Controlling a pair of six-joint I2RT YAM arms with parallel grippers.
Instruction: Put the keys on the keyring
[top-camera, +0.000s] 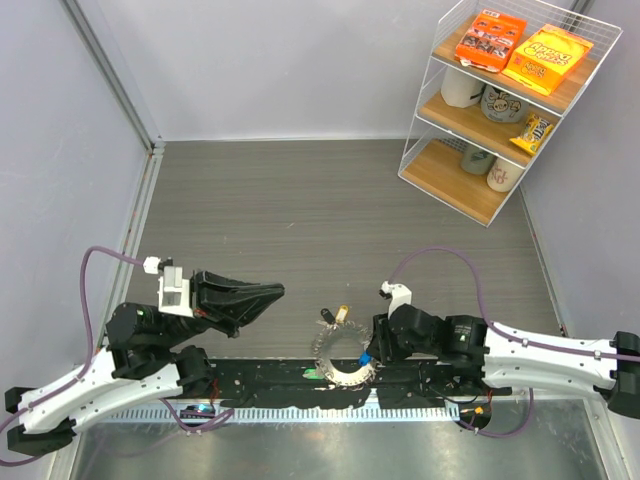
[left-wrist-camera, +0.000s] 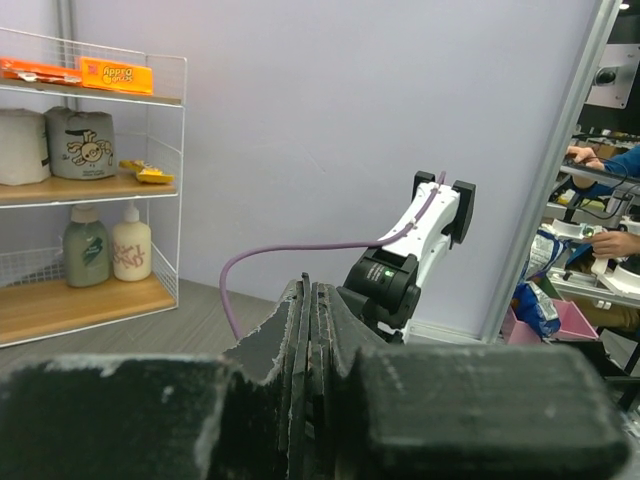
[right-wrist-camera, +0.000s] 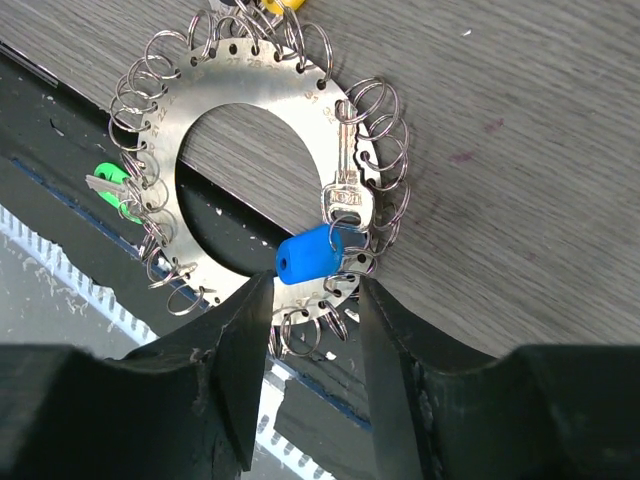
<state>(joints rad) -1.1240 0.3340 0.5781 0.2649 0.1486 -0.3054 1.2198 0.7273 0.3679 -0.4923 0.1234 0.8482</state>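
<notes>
Near the front edge of the tabletop (top-camera: 330, 220), partly over a dark strip (right-wrist-camera: 40, 130): the keyring (right-wrist-camera: 250, 110), lying flat. With right jaws spread, straddling its rim and the blue-headed key (right-wrist-camera: 312, 255); probably lined up to pinch that key or steady the plate. With left jaws pressed together, empty, raised and well apart; likely just waiting. Looks like a thin silvery plate with 1 wide round hole, fringed with small wire loops, with a green-headed key (right-wrist-camera: 118, 180) at 1 edge.

One keyring (right-wrist-camera: 250, 95), four colour-headed keys (right-wrist-camera: 343, 200)
</notes>
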